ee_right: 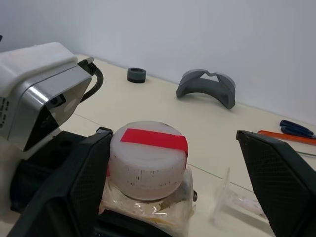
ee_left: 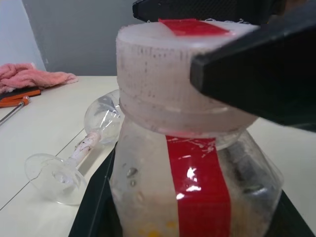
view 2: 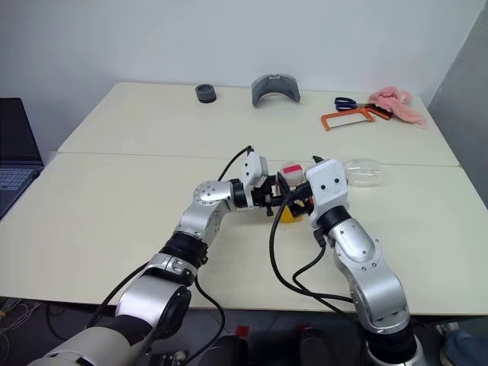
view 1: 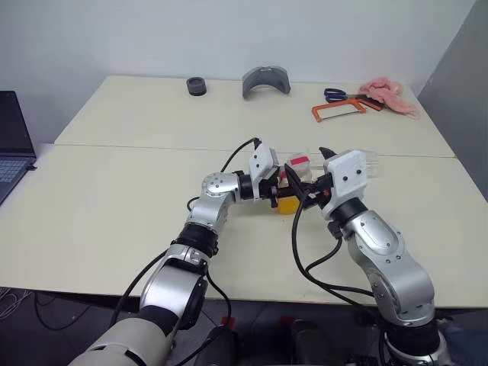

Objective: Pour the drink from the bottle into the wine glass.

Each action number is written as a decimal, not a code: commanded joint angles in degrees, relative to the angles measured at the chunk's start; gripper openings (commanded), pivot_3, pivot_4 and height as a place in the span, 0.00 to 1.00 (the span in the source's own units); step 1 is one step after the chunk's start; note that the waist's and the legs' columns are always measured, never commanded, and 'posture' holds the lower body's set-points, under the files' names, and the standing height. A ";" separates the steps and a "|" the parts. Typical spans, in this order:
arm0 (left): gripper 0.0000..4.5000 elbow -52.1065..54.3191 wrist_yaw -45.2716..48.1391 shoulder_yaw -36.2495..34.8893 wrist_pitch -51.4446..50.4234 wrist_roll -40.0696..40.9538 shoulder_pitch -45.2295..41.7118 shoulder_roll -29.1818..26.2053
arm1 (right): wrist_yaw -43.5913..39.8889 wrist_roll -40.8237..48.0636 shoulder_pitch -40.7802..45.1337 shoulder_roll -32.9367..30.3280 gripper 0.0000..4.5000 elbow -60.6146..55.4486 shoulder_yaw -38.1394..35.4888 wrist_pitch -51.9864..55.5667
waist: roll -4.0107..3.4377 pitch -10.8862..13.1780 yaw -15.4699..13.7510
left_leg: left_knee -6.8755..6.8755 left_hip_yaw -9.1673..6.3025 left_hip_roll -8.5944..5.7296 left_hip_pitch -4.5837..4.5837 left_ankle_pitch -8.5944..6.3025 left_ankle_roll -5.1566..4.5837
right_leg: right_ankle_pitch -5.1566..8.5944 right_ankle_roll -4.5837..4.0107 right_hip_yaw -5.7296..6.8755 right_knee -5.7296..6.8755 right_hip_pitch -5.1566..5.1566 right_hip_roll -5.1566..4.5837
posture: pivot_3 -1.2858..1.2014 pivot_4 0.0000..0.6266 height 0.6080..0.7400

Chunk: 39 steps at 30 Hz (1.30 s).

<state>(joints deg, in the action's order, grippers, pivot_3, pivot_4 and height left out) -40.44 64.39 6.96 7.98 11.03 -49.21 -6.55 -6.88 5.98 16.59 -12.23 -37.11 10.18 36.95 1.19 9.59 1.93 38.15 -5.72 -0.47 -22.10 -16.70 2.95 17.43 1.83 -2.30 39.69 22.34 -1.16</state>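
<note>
My left gripper (view 1: 279,191) is shut on the body of the bottle (ee_left: 197,192), holding it upright just above the middle of the table. The bottle is clear plastic with a red stripe and a pale cap (ee_right: 148,158). The orange drink (view 1: 287,204) sits in its lower part. My right gripper (ee_right: 173,134) is open and straddles the cap: one finger (ee_right: 84,182) is next to the cap's side, the other (ee_right: 276,182) stands well away from it. The wine glass (view 2: 362,171) lies on its side on the table just behind the right gripper, foot (ee_left: 52,175) towards the bottle.
Along the far edge lie a black ring (view 1: 197,86), a grey curved piece (view 1: 266,80), blue scissors (view 1: 335,94), an orange hacksaw (view 1: 339,112) and a pink cloth (view 1: 389,93). A laptop (view 1: 11,145) sits at the left. The table (view 1: 114,191) is two joined tops.
</note>
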 commanded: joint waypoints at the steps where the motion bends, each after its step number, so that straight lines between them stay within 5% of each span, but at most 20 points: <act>1: 0.38 2.75 0.21 0.00 1.08 0.15 -1.00 -0.10 | -0.59 0.43 1.31 0.40 0.67 -1.25 -1.94 -1.17 | 0.00 0.00 0.00 | 0.00 0.01 0.00 0.00 0.00 0.00 | 0.00 0.00 -0.01 0.00 0.00 0.00 | 0.52 0.24 1.00; 5: 0.38 3.09 0.90 0.20 0.72 0.32 -0.82 -0.24 | -2.90 1.67 1.38 -0.11 0.40 -1.28 -2.06 -1.48 | 0.00 0.00 0.00 | 0.00 0.00 0.00 0.00 0.00 0.00 | 0.00 0.00 0.00 0.00 0.00 0.00 | 0.52 0.24 1.00; 10: 0.38 3.56 3.95 0.39 -0.65 1.23 -0.67 -0.86 | -13.04 6.73 2.18 -5.61 0.40 -0.32 -3.71 -3.28 | 0.00 0.00 0.00 | 0.00 0.01 -0.01 0.00 0.00 -0.01 | 0.00 0.00 0.00 -0.01 0.00 0.00 | 0.52 0.24 1.00; 16: 0.38 2.00 12.24 0.06 -2.46 2.91 -3.04 -3.07 | -40.67 19.29 11.91 -22.98 0.40 11.22 -9.12 -5.41 | -0.01 0.04 0.06 | -0.01 0.13 -0.09 0.06 -0.01 -0.04 | 0.00 0.00 0.01 -0.07 -0.06 0.07 | 0.52 0.24 1.00; 20: 0.37 0.14 13.54 -0.68 -1.52 2.82 -4.72 -3.61 | -45.34 22.45 14.70 -25.57 0.40 14.16 -8.02 -3.82 | -0.01 0.03 0.04 | -0.07 0.09 -0.06 0.06 -0.01 -0.04 | 0.00 -0.01 0.08 -0.11 -0.06 0.13 | 0.52 0.24 1.00; 23: 0.37 -0.29 13.32 -1.27 -1.13 2.90 -5.03 -3.59 | -44.96 23.24 14.06 -25.43 0.40 14.31 -8.31 -2.97 | -0.01 0.04 0.04 | -0.08 0.07 0.00 0.05 -0.01 -0.04 | 0.00 -0.01 0.05 -0.11 -0.05 0.08 | 0.52 0.24 1.00; 29: 0.37 1.14 13.01 -1.45 -1.32 3.10 -3.76 -3.67 | -38.47 23.53 11.88 -23.51 0.86 11.73 -12.40 -2.30 | -0.01 0.04 -0.06 | -0.02 0.07 0.03 -0.01 -0.01 -0.04 | 0.00 -0.01 0.00 -0.10 -0.03 -0.04 | 0.52 0.24 1.00; 39: 0.37 1.20 12.34 -1.51 -1.14 2.99 -3.10 -3.48 | -19.44 13.49 6.06 -13.69 0.86 0.83 -6.44 -3.20 | -0.02 0.03 0.12 | -0.01 0.01 0.02 -0.01 0.00 -0.02 | 0.00 -0.01 0.00 -0.02 -0.01 -0.03 | 0.52 0.24 1.00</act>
<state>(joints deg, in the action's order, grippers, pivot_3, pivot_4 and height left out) -41.24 76.93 6.39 5.87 12.85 -51.85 -10.00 -28.31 21.19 22.50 -26.14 -34.13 3.34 35.18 1.18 9.62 2.05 38.15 -5.71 -0.45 -22.11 -16.69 2.93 17.44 1.82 -2.29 39.68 22.33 -1.18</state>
